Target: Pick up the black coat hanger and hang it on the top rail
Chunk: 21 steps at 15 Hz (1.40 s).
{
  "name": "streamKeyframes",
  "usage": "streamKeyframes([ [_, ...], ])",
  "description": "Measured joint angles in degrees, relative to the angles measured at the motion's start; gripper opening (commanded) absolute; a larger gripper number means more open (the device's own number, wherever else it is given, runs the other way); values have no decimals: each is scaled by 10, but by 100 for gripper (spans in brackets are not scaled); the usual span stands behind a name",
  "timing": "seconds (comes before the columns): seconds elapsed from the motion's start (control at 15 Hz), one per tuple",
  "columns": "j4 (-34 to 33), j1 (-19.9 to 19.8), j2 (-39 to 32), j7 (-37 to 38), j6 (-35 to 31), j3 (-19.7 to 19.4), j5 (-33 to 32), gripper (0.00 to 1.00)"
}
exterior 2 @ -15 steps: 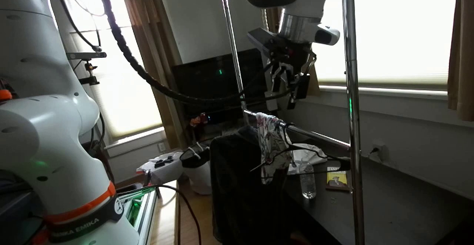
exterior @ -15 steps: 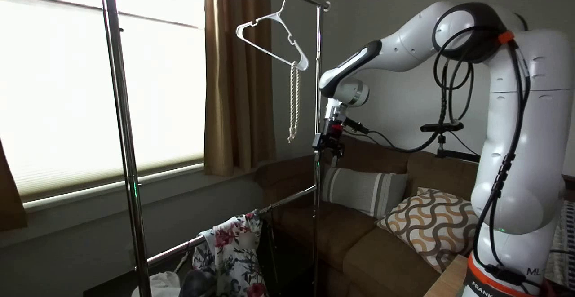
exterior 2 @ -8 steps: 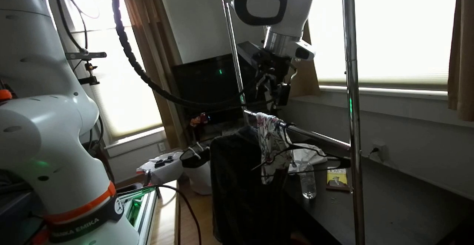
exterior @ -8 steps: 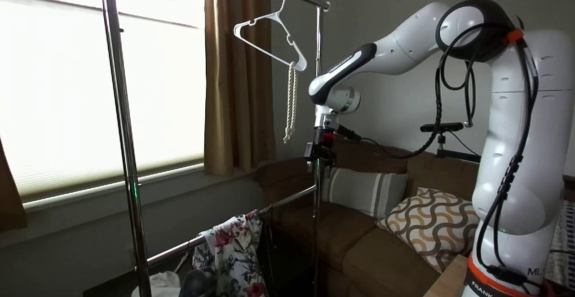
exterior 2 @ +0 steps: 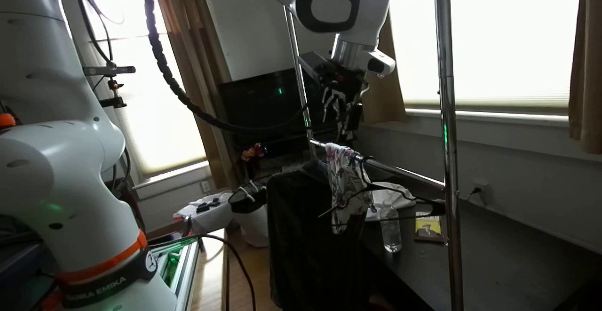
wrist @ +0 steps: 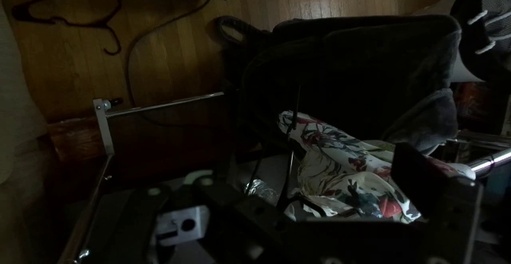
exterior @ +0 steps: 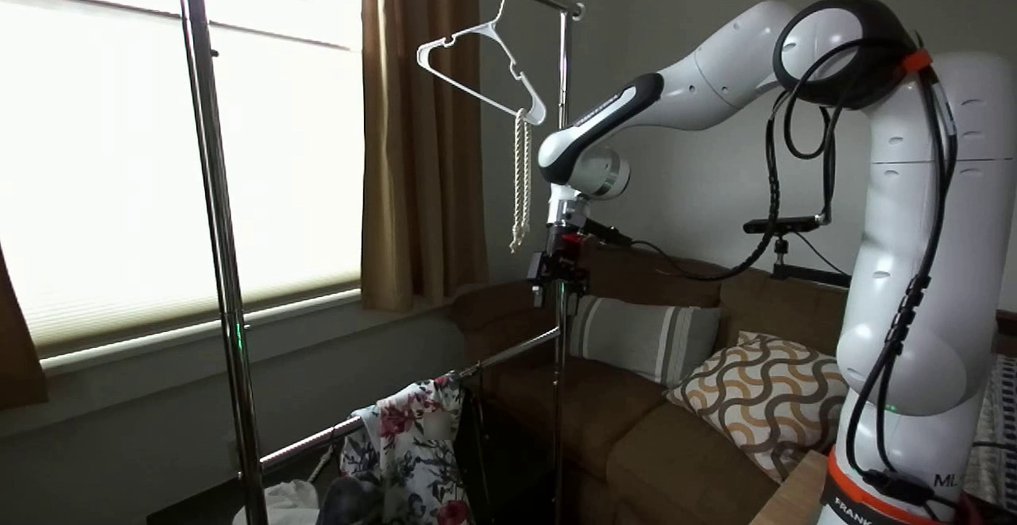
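Exterior view: my arm (exterior: 715, 80) stands upright to the elbow, then the forearm slopes down and the wrist points downward. On the lower crossbar (exterior 2: 404, 171), beside and partly in front of a floral cloth (exterior 2: 344, 170), hangs the black coat hanger (exterior 2: 371, 187): thin, triangular, shoulders sloping, bottom bar straight, hook hard to make out. My gripper (exterior: 556, 298) hovers above the crossbar's level, jaws wide apart.

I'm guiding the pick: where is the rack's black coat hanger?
In an exterior view, right of centre, the black coat hanger hangs from the lower crossbar, partly in front of the floral cloth.
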<state>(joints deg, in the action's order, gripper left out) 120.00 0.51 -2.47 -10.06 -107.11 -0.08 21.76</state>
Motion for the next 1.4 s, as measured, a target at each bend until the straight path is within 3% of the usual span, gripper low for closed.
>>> streamKeyframes([
  [0.27,12,40,-1,149,0,49,-11,100],
  [0.53,25,94,-15,238,-38,105,-9,100],
  [0.8,20,120,-70,229,-103,129,4,100],
  [1.07,11,118,-94,217,-112,128,7,100],
  [1.4,7,152,-98,348,-147,127,-136,100],
])
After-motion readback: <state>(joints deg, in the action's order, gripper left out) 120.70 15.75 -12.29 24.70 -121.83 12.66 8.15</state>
